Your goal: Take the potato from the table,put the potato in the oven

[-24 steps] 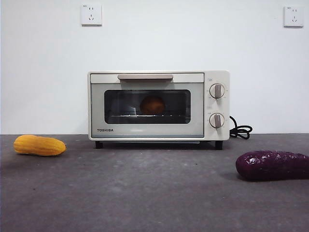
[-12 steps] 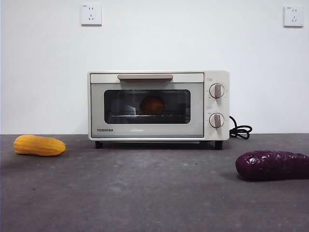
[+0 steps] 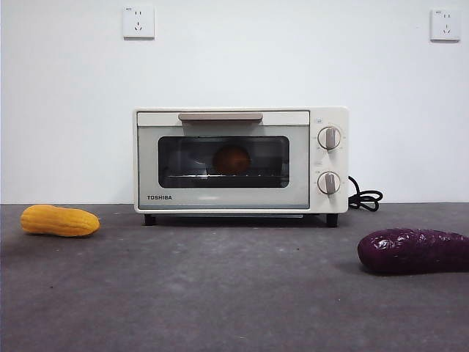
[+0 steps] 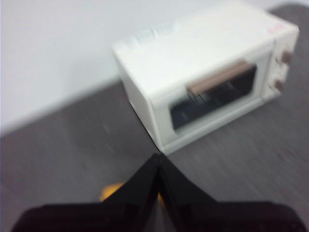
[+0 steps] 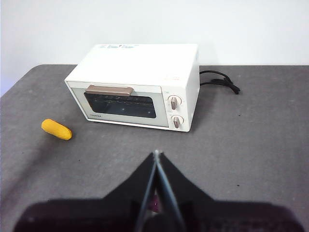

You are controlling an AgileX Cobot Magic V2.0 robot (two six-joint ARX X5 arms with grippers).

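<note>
The potato (image 3: pixel 231 159), a round orange-brown lump, sits on the rack inside the cream-white Toshiba oven (image 3: pixel 240 160), seen through the dark glass of its closed door. The oven (image 4: pixel 207 77) stands at the back of the dark grey table (image 3: pixel 220 293). My left gripper (image 4: pixel 157 162) is shut with nothing in it, raised above the table to the oven's left; that view is blurred. The right gripper (image 5: pixel 156 157) is also shut and holds nothing, high above the table in front of the oven (image 5: pixel 137 87). Neither gripper shows in the front view.
A yellow corn cob (image 3: pixel 59 221) lies on the table left of the oven, also visible as the corn cob (image 5: pixel 56 129). A dark purple vegetable (image 3: pixel 412 251) lies at the right. The oven's black cord (image 3: pixel 364 198) coils behind its right side.
</note>
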